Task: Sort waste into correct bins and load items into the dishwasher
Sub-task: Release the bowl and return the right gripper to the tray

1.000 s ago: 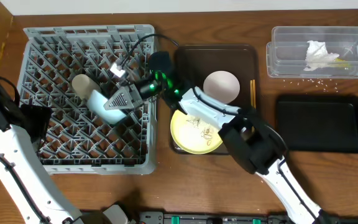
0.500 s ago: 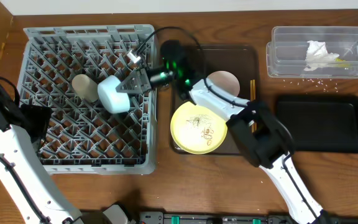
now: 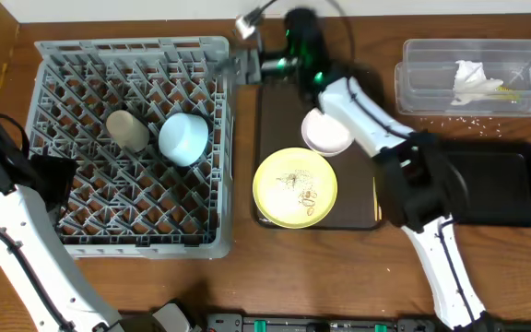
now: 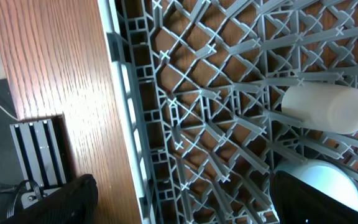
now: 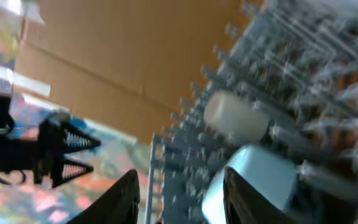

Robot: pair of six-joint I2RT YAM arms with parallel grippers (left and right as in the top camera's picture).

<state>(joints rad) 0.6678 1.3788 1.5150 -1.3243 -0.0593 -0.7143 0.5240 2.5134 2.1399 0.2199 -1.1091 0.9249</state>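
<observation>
- Hanging by the far right corner of the large grey plastic dish rack (image 3: 127, 55), the right pincer (image 5: 182, 198) is partly parted and grips nothing.
- The light blue bowl (image 3: 184, 138) sits in that rack, just beside the small white cup (image 3: 127, 130).
- The left pincer (image 4: 185, 205) gapes wide and empty over the rack's edge.

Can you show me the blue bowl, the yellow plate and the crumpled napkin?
blue bowl (image 3: 183, 138), overhead view, on its middle.
yellow plate (image 3: 270, 184), overhead view, on its bare left side.
crumpled napkin (image 3: 471, 81), overhead view, on its middle.
</observation>
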